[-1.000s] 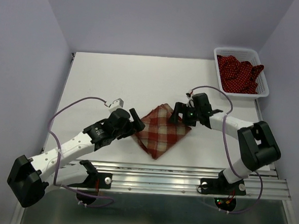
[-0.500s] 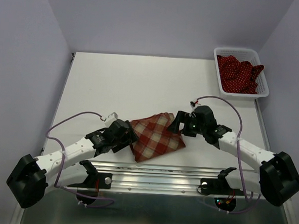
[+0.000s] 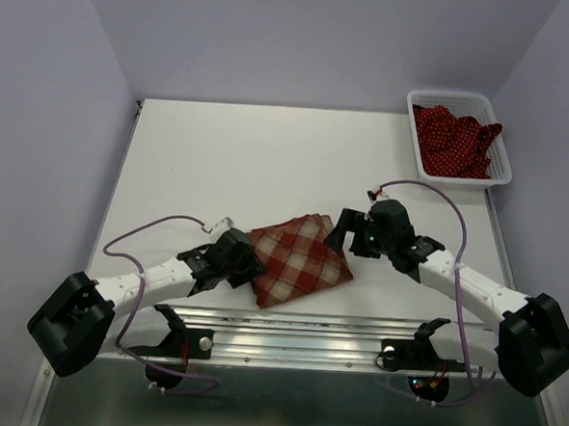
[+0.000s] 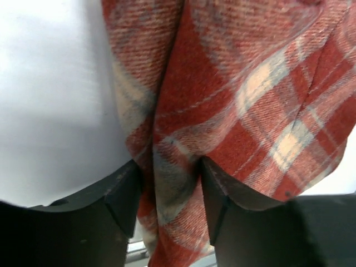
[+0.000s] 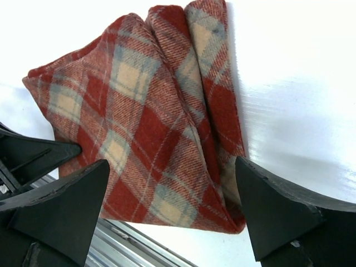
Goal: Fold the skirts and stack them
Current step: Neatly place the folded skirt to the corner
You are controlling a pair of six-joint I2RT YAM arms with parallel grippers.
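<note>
- plaid skirt (image 3: 299,264) lying folded; left gripper (image 3: 247,269) pinching its edge, right gripper (image 3: 344,236) hovering spread wide.
- polka-dot skirts (image 3: 453,136) sitting bunched in basket (image 3: 455,181), awaiting folding and stacking.

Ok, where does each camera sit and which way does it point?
Top external: above and behind the bases, looking down on the table; both arms, left hand and right hand, show.
Left wrist: on the left arm, close over the plaid skirt; its fingers pinch a fold.
Right wrist: on the right arm, over the same skirt; its open fingers frame it.
Shared: all three see that skirt; only the top shows the basket.
</note>
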